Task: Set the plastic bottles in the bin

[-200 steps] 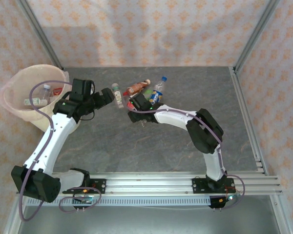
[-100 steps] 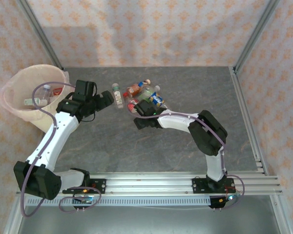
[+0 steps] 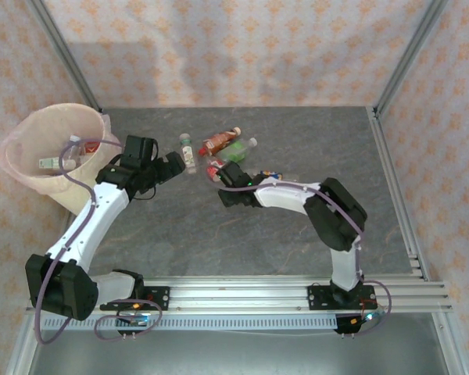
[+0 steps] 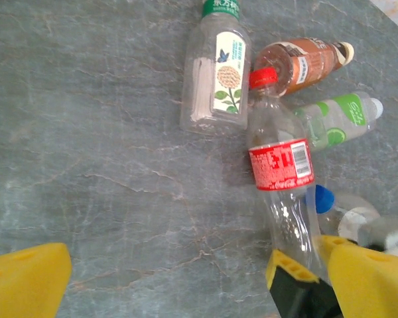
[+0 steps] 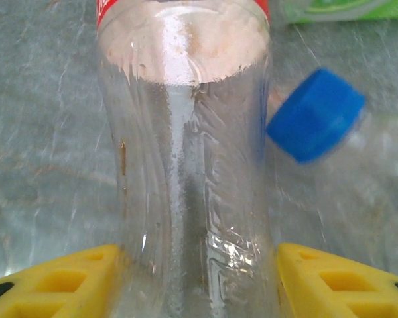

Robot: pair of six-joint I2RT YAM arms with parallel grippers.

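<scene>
Bottles are lying clustered on the table (image 3: pixel 180 226). The right hand (image 5: pixel 196 278) is clamping the red-labelled bottle (image 5: pixel 186 165) near its base, fingers (image 5: pixel 60 278) pressing both sides. A blue-capped bottle (image 5: pixel 315 112) is lying just beside it. Beyond are lying a green-labelled bottle (image 4: pixel 338 119), a brown bottle (image 4: pixel 302 63) and a green-capped bottle (image 4: pixel 215 79). The left hand (image 3: pixel 170 166) is hovering near, spread wide, empty. The bin (image 3: pixel 19 129) is standing at the table's far left, bottles inside.

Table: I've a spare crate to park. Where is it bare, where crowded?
Bare: the table's right half up to the frame rail, and the near-centre patch between the left arm and right arm. Crowded: back-centre, where the bottles lie; the bin sits back-left.
</scene>
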